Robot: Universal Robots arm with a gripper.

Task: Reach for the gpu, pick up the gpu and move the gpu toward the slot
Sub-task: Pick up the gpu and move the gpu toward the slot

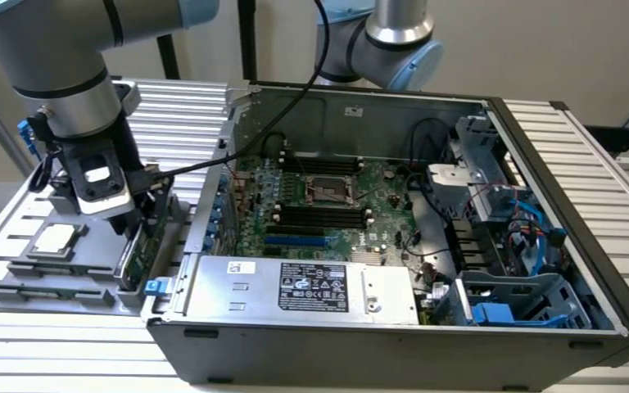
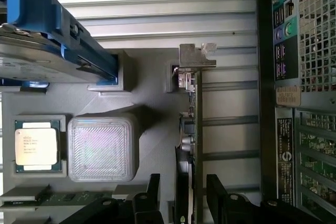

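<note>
1 gripper [image 2: 184, 182], 2 fingers [image 2: 152, 192] spread apart, straddling 1 gpu [image 2: 192, 124]. The gpu stands on edge in 1 grey tray [image 2: 152, 129], at 9 o'clock of 1 computer case [image 1: 402, 344] in the exterior view. 1 CPU chip [image 1: 52, 239] lies at the gpu's 9 o'clock.

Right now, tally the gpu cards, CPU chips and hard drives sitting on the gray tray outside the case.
gpu: 1
CPU chip: 1
hard drive with blue rails: 1
Total: 3
</note>
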